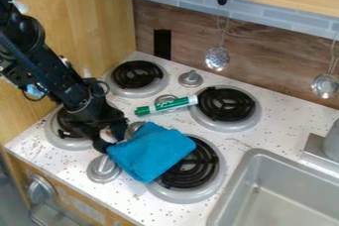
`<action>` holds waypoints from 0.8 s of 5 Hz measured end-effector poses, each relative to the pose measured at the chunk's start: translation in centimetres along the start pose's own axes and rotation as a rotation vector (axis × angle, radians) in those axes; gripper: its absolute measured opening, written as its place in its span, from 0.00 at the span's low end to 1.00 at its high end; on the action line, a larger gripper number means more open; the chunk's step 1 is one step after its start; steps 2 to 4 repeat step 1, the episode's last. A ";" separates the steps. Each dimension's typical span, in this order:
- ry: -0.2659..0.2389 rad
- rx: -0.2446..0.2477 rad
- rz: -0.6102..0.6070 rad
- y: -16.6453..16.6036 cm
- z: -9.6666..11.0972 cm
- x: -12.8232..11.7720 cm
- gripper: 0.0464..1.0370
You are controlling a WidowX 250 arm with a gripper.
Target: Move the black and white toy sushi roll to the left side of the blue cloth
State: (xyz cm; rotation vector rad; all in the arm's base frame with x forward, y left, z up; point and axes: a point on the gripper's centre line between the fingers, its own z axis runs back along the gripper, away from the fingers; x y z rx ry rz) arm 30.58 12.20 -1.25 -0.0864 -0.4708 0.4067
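Cloth (151,151): blue, against the gripper (111,138), toward the sink (234,186)
Marker (165,106): behind gripper
Grip: spread, not pinching

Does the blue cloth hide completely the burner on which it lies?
No, the blue cloth covers only part of the burner; black coils show beside it.

Stovetop (278,131): white, speckled
Burners (227,103): four, black coils
Marker (173,104): green-white, by far-right burner
Cloth (149,153): blue, partly over near-right burner
Sink (232,183): grey, right
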 end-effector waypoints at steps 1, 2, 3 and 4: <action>-0.052 -0.012 0.004 -0.5 1.6 0.9 0.96; -0.052 -0.012 0.004 -0.5 1.6 0.9 0.96; -0.052 -0.012 0.004 -0.5 1.6 0.9 0.96; -0.052 -0.012 0.004 -0.5 1.6 0.9 0.96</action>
